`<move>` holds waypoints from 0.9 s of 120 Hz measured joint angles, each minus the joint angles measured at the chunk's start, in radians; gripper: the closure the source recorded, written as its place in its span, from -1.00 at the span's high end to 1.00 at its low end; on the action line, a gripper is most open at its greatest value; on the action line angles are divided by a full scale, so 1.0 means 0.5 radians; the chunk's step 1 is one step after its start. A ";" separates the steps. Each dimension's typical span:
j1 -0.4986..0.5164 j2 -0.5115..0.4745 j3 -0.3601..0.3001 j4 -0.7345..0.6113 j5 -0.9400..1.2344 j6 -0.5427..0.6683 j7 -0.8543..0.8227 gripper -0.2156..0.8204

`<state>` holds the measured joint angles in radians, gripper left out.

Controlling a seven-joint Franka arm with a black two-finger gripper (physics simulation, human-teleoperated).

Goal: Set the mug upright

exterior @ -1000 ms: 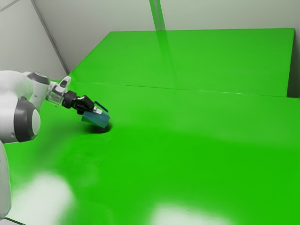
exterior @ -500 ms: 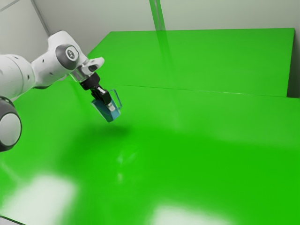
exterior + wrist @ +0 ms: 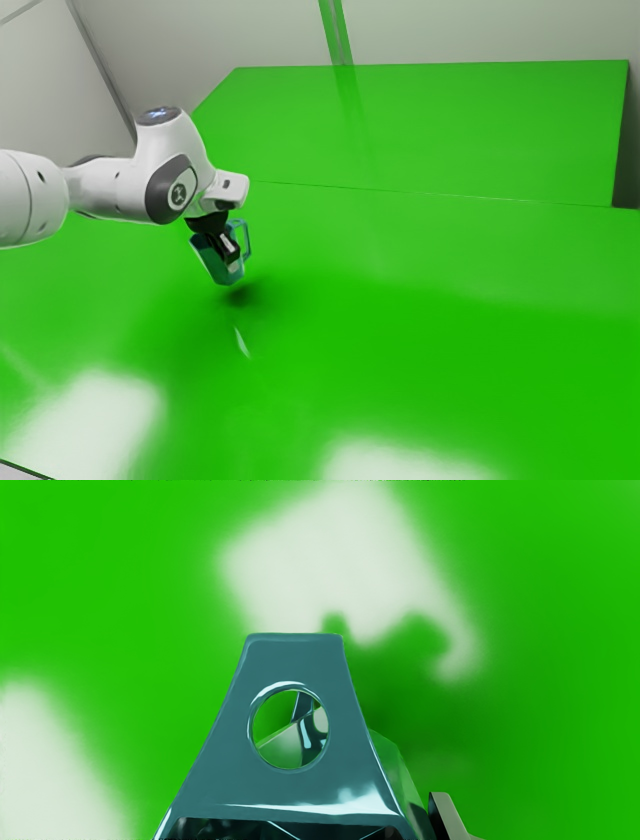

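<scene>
- My gripper [image 3: 231, 256] holds the mug [image 3: 208, 260] between its two fingers.
- This mug is above the green table [image 3: 450, 350], tilted (it leans quite clearly), with handle [image 3: 249, 240] toward the exterior view's right.

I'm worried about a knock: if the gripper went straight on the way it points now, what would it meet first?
Likely the green table: the gripper points steeply down at it. The tilted mug it holds would probably touch first; the remaining gap is unclear.
</scene>
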<state>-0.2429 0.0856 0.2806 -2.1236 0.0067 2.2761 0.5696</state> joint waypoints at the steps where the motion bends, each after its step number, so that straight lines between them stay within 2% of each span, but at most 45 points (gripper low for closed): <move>1: -0.001 -0.003 0.000 -0.007 0.007 0.011 -0.007 -0.91; 56: -0.002 0.040 -0.001 -0.175 0.102 0.328 -0.297 -0.92; 84: -0.063 -0.161 0.009 -0.420 0.111 0.372 -0.401 -0.92; 88: -0.084 -0.172 0.023 -0.438 0.113 0.379 -0.414 -0.91; 102: -0.034 -0.172 -0.049 -0.480 0.116 0.404 -0.452 -0.91; 108: -0.088 -0.167 -0.004 -0.492 0.116 0.416 -0.466 -0.91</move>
<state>-0.2868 0.0021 0.2785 -2.3694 0.0648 2.4843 0.3366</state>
